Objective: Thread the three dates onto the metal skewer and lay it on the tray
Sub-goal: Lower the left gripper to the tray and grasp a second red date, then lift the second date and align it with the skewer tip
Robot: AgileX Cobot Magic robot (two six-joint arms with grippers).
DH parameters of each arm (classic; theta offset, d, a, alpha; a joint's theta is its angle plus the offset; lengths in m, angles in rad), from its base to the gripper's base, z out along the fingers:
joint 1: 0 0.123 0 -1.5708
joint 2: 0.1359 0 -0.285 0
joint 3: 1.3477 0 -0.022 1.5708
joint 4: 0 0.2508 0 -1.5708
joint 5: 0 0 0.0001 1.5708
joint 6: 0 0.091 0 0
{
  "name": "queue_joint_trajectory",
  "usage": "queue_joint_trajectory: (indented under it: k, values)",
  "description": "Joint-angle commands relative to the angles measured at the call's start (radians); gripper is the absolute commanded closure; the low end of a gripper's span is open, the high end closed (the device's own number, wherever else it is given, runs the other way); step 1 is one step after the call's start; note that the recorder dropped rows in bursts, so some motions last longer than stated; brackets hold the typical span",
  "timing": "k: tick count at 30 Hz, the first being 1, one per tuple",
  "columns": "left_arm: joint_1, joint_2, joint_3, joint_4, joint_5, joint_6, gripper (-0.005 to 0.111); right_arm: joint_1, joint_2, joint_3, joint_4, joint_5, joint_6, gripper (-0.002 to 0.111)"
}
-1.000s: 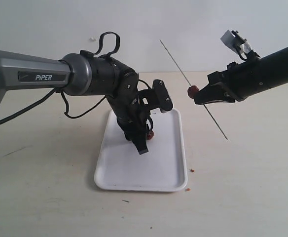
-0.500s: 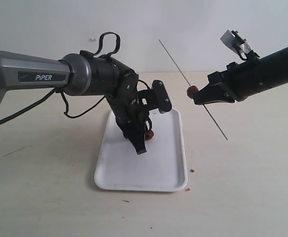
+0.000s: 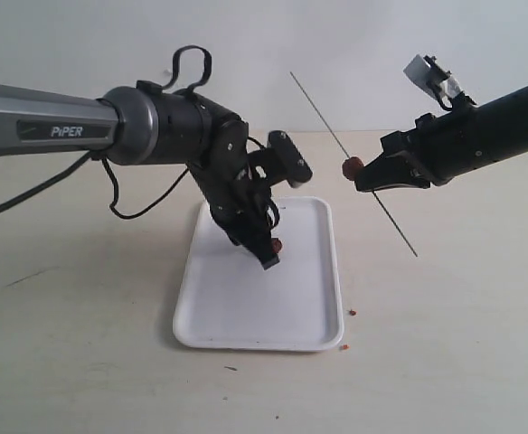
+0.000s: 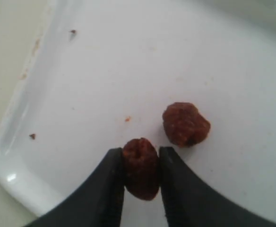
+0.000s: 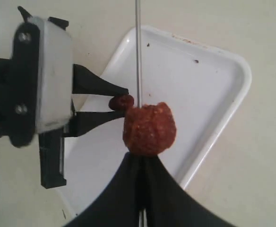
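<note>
Plain pale wall at the back, beige tabletop (image 3: 83, 362) up front. Starting on the left: got a grey and black arm (image 3: 56, 131) reaching in over a white tray (image 3: 246, 339). Hanging off its end, the left gripper (image 3: 271, 251), pointed down over the tray and clamped on one date (image 4: 140, 168), with black fingers (image 4: 107, 189) pressed against both sides of it in the wrist view. Can't tell if that date is touching the tray or sitting just above it. Just beside it, a second date (image 4: 185, 124) lying loose on the tray floor, clear of the fingers. Also a few tiny reddish specks (image 4: 32, 136) on the white near the rim.

Moving right: just past the tray's right edge, a couple of crumbs (image 3: 352, 313) on the table. Higher up, off the table, a thin metal skewer (image 3: 317, 110) held at a tilt, top end leaning left, bottom end down to the right. Stuck on it about halfway, a third date (image 3: 353, 165). Right next to that, the right gripper (image 3: 365, 176), squeezed tight on the skewer with its tips up against the date. Same story from the right wrist view: pressed together around the rod just beside the date, tray in the background.
</note>
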Motion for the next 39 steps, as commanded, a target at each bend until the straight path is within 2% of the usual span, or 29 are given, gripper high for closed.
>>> queue_joint_trajectory:
  k: [1, 11, 16, 20, 24, 28, 34, 39]
  values:
    - [0.044, -0.074, 0.002, -0.135, -0.041, -0.103, 0.075, -0.004, -0.011, -0.002, -0.024, 0.006, -0.010, 0.108]
    - [0.178, -0.120, 0.002, -0.742, -0.080, -0.108, 0.073, -0.004, -0.002, 0.041, -0.046, 0.008, -0.010, 0.108]
    - [0.214, -0.117, 0.002, -1.028, -0.172, -0.101, 0.073, -0.004, 0.006, 0.076, -0.030, 0.006, -0.010, 0.108]
    - [0.214, -0.117, 0.002, -1.118, -0.276, -0.101, 0.073, -0.004, 0.006, 0.087, -0.033, 0.011, -0.009, 0.108]
    - [0.214, -0.117, 0.002, -1.141, -0.333, -0.101, 0.073, -0.004, 0.006, 0.107, -0.030, 0.037, -0.008, 0.108]
    - [0.214, -0.115, 0.002, -1.141, -0.344, -0.101, 0.073, -0.004, 0.006, 0.114, -0.021, 0.043, -0.012, 0.108]
    - [0.214, -0.115, 0.002, -1.141, -0.362, -0.101, 0.073, -0.004, 0.006, 0.114, 0.052, 0.185, -0.115, 0.108]
    - [0.214, -0.115, 0.002, -1.139, -0.364, -0.101, 0.073, -0.004, 0.006, 0.114, 0.055, 0.184, -0.115, 0.108]
